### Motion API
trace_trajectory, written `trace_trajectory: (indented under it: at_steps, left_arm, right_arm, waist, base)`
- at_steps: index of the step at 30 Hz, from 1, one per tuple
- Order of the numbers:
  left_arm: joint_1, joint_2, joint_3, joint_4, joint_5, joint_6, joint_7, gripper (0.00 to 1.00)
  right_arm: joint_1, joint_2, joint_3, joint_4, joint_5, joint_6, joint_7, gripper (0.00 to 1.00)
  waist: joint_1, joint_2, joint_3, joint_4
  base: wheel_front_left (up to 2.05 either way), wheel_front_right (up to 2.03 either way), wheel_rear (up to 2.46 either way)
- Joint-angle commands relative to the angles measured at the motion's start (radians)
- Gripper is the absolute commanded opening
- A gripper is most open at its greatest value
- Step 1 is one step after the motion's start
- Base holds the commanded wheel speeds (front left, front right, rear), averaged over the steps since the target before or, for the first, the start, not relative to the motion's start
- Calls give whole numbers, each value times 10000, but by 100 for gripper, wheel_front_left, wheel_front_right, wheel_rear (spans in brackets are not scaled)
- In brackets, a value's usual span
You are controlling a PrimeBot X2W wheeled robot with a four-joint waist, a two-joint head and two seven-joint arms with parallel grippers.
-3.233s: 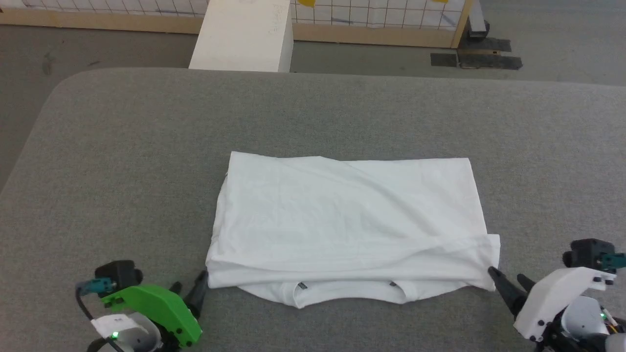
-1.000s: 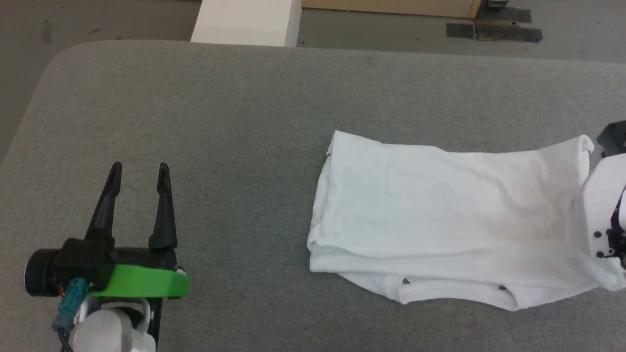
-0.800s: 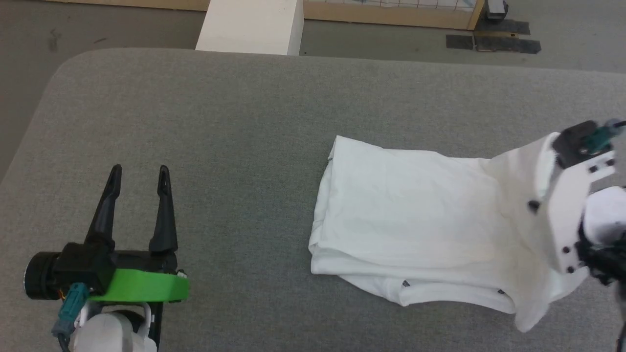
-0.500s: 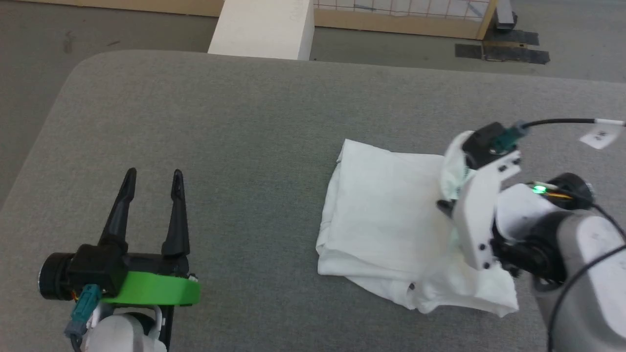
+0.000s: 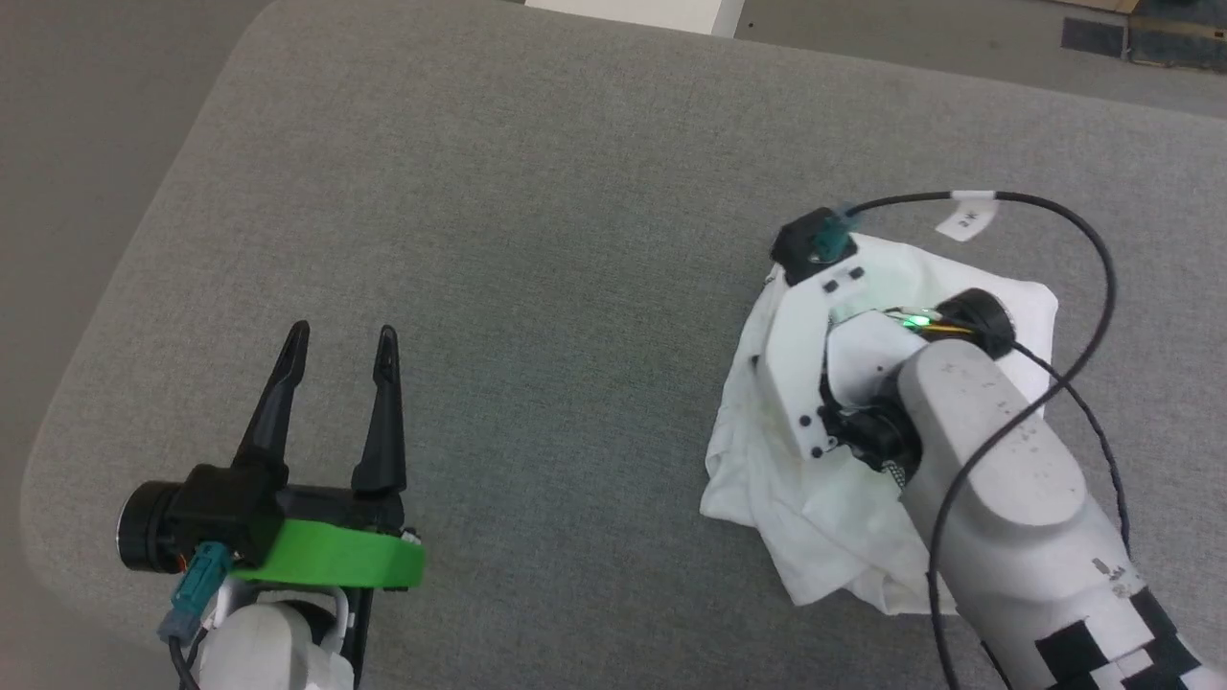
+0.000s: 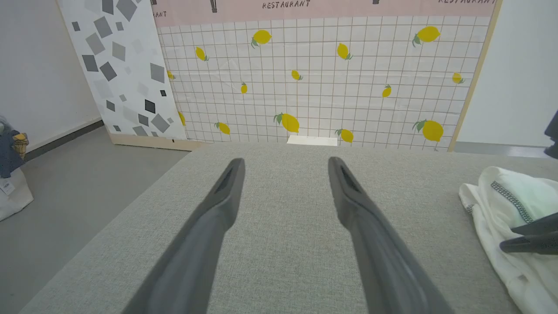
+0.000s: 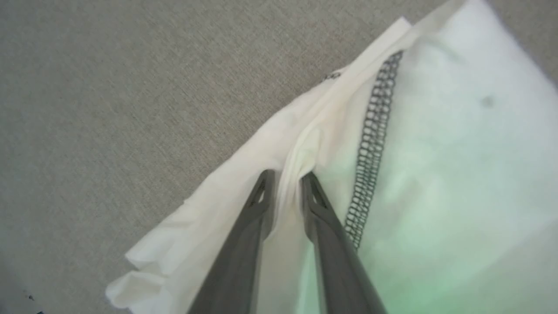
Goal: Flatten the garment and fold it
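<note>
One crumpled white garment (image 5: 815, 537), dark seam (image 7: 375, 131) showing, seems pinched by right claw (image 7: 285, 176); left claw (image 5: 342, 335) gapes.

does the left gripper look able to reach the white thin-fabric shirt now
Probably yes: bare grey table separates the open left gripper from the white thin-fabric shirt, though the right gripper crowds that edge.

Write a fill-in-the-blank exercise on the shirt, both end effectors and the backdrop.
1. The left end effector is over the grey table, away from the shirt, with its fingers ____ and nothing between them.
2. A fold of the white shirt sits between the two ____ of the right end effector.
3. The gridded wall panel beyond the table is printed with yellow ____.
Missing words: open; fingers; lemons.
</note>
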Motion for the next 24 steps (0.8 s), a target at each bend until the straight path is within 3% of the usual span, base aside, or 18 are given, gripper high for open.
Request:
trace_trajectory:
  at_steps: [1, 6, 10, 18, 22, 24]
  left_arm:
    - [-183, -43, 52, 24, -41, -66, -36, 100]
    - [-123, 33, 160, 36, 13, -69, -36, 100]
    - [73, 127, 329, -26, 88, -70, -36, 100]
    - [430, 96, 648, -262, 166, -69, -36, 100]
    - [452, 55, 591, -289, 162, -70, -36, 100]
    - [440, 28, 521, -284, 147, -70, -36, 100]
  right_arm:
    - [-226, 60, 201, 28, 40, -15, -168, 100]
    - [-642, 73, 1276, -507, 894, -15, -719, 100]
    - [-754, 51, 1458, -1218, 1258, -15, -1031, 100]
    - [609, -1242, 31, -2806, 371, -15, -365, 100]
    - [1832, -1548, -851, -3496, -301, -15, 316, 100]
    - [2426, -1406, -1305, -3682, -473, -15, 535, 100]
  waist:
    - [-1, 0, -62, -120]
    - [-1, 0, -445, -640]
    - [-1, 0, -853, -1239]
    - [-1, 0, -1260, -2115]
    - [-1, 0, -1189, -2200]
    - [-1, 0, -1129, -2164]
  base:
    - [0, 0, 0]
    - [0, 0, 0]
    - [0, 0, 0]
    - [0, 0, 0]
    - [0, 0, 0]
    - [0, 0, 0]
